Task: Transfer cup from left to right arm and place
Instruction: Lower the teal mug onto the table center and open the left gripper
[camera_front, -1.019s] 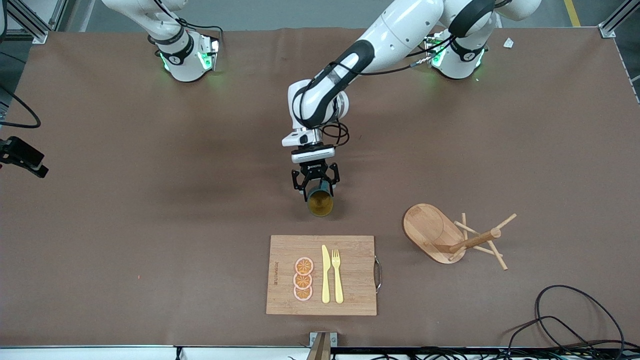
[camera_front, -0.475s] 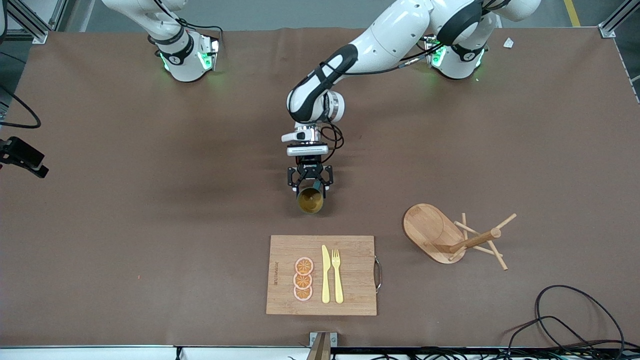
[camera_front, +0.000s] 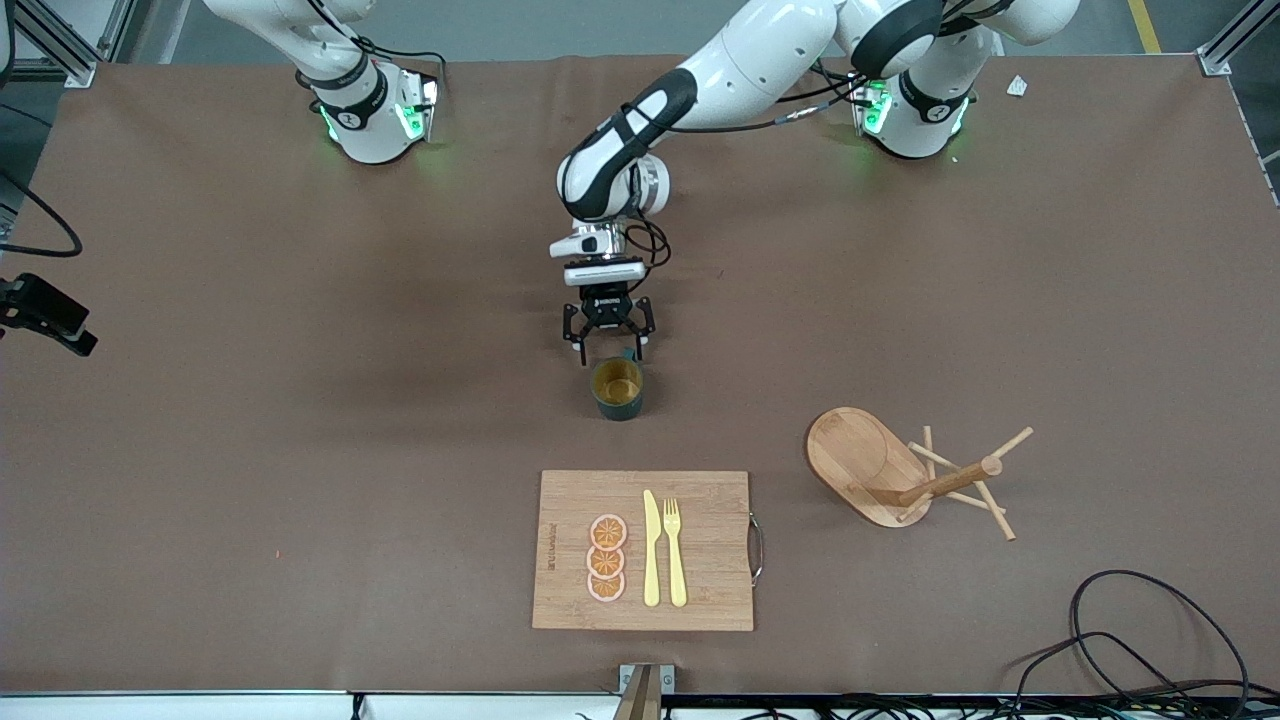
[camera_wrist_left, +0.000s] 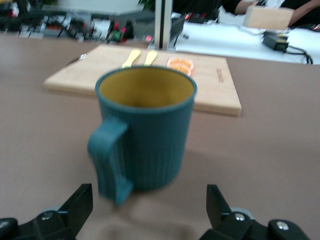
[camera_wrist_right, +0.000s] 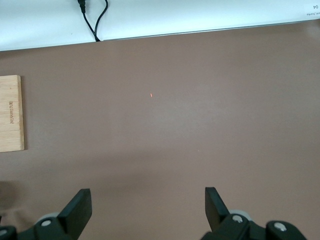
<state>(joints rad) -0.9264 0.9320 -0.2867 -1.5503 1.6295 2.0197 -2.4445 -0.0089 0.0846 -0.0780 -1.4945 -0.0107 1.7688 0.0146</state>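
Note:
The cup (camera_front: 617, 388), a dark teal ribbed mug with a yellowish inside, stands upright on the brown table mat. It is a little farther from the front camera than the wooden cutting board (camera_front: 700, 500). Its handle (camera_wrist_left: 107, 155) points toward my left gripper (camera_front: 608, 348). That gripper is open, low over the mat beside the cup and apart from it. In the left wrist view the cup (camera_wrist_left: 145, 132) fills the middle, past the left gripper (camera_wrist_left: 150, 200), with nothing between the fingers. My right gripper (camera_wrist_right: 147, 200) is open over bare mat and holds nothing. It is partly cut off at the left edge of the front view.
The cutting board carries orange slices (camera_front: 606, 558), a yellow knife (camera_front: 651, 550) and a fork (camera_front: 675, 550). A wooden mug tree (camera_front: 920, 470) lies tipped over toward the left arm's end. Black cables (camera_front: 1150, 640) curl at the near corner there. The board's edge (camera_wrist_right: 10, 112) shows in the right wrist view.
The left gripper has opened and let go of the cup, which now stands upright on the mat. The gripper has drawn back toward the arms' bases. The right arm has not moved.

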